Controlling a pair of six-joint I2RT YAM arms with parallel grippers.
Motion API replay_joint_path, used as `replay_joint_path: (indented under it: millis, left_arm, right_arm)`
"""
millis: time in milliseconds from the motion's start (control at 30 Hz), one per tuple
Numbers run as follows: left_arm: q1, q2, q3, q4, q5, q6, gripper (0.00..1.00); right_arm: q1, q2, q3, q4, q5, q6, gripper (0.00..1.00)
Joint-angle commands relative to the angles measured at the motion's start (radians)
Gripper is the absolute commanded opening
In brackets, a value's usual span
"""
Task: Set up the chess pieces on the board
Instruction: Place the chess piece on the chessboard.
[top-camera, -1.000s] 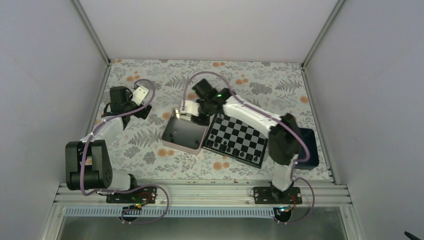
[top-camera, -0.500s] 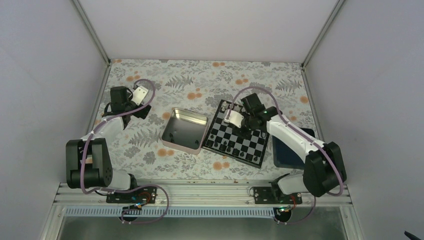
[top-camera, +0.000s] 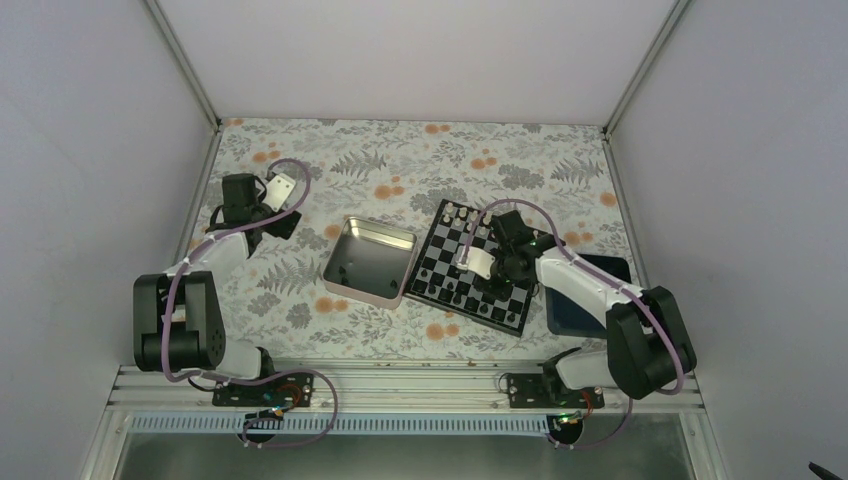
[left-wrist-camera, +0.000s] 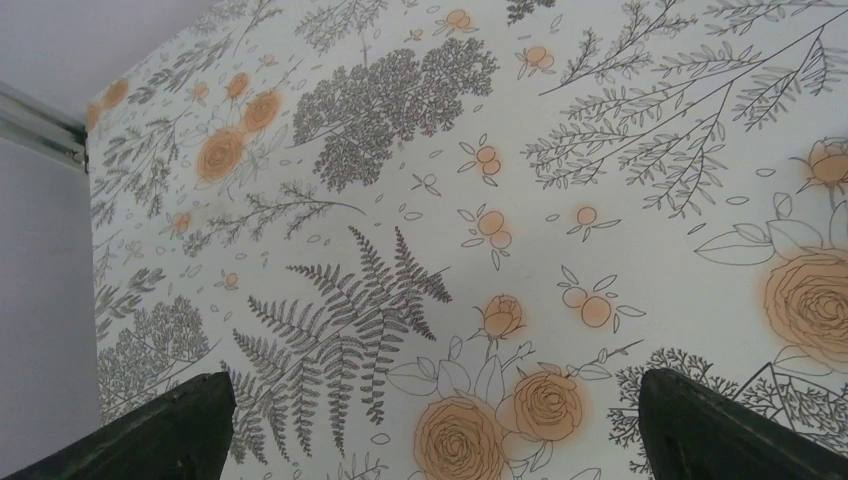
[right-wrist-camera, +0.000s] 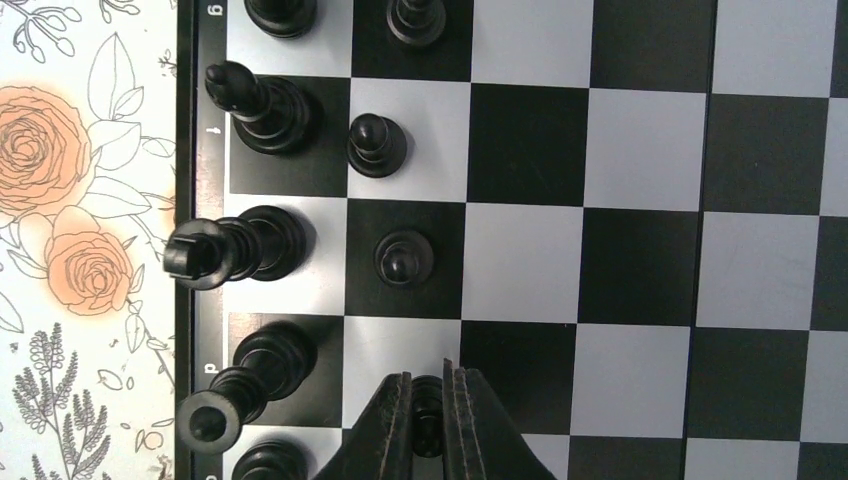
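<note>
Right wrist view: what is the right gripper (right-wrist-camera: 428, 382) doing?
— It is pinched shut on a black pawn (right-wrist-camera: 427, 412), low over the board (right-wrist-camera: 640, 150), probably to extend the pawn row (right-wrist-camera: 403, 258).
— And the left gripper (left-wrist-camera: 432, 400)?
— Its fingers are spread wide over the floral desk (left-wrist-camera: 600, 200), holding nothing and out of the way.

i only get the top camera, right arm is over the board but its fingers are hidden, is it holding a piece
Observer: Yes. The right wrist view shows the right gripper shut on a black pawn.
Operator: over which square
Observer: A light square on the board, second row from the edge, in line with two standing pawns.
Operator: left arm got anything
Observer: No. The left gripper is open with only flowered tablecloth under it.
</note>
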Motion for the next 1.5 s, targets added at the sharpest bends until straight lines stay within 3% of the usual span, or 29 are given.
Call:
replay_joint_path:
  millis: [0, 900, 1233, 1467]
  left_arm:
    - [0.004, 0.007, 0.012, 0.017, -0.017, 0.005, 1.0]
    - [0.004, 0.022, 0.017, 0.014, -0.007, 0.008, 1.0]
    - [0.004, 0.023, 0.016, 0.015, -0.002, 0.011, 1.0]
    - [0.003, 0.014, 0.016, 0.011, 0.005, 0.012, 1.0]
  right_arm:
    - [-0.011, 0.011, -0.012, 0.036, -0.057, -0.025, 0.06]
    - [-0.018, 0.052, -0.015, 0.022, -0.057, -0.029, 0.07]
    - [-0.02, -0.002, 0.021, -0.017, -0.033, -0.02, 0.19]
    - [-0.02, -0.025, 0.131, -0.116, -0.084, -0.021, 0.26]
